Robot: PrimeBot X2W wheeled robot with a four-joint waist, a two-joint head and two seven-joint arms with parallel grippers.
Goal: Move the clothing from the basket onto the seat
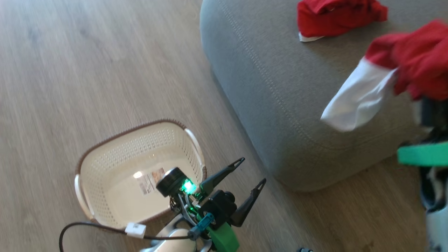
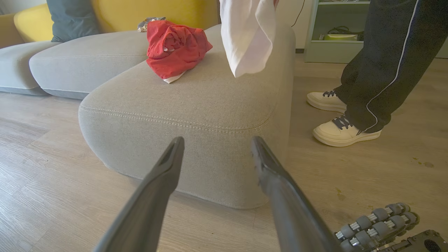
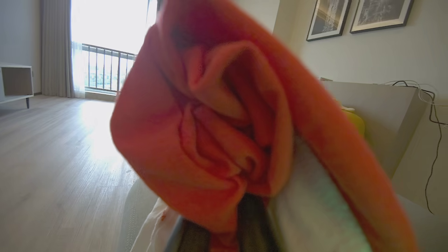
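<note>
One red garment [image 1: 337,17] lies by the far edge of the seat [image 1: 280,87]; a second garment [image 1: 413,63] hangs above it, the right hand [image 3: 220,234] clamped on it for carrying; the basket [image 1: 140,168] sits emptied on the floor [image 1: 70,70]; the left hand [image 1: 252,170] waits, fingers apart.

Blurred red garment [image 1: 418,59], seemingly held, hangs over the seat [image 1: 273,91].

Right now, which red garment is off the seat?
The garment with the long white part, held by the right claw; the other garment lies crumpled on the seat.
</note>
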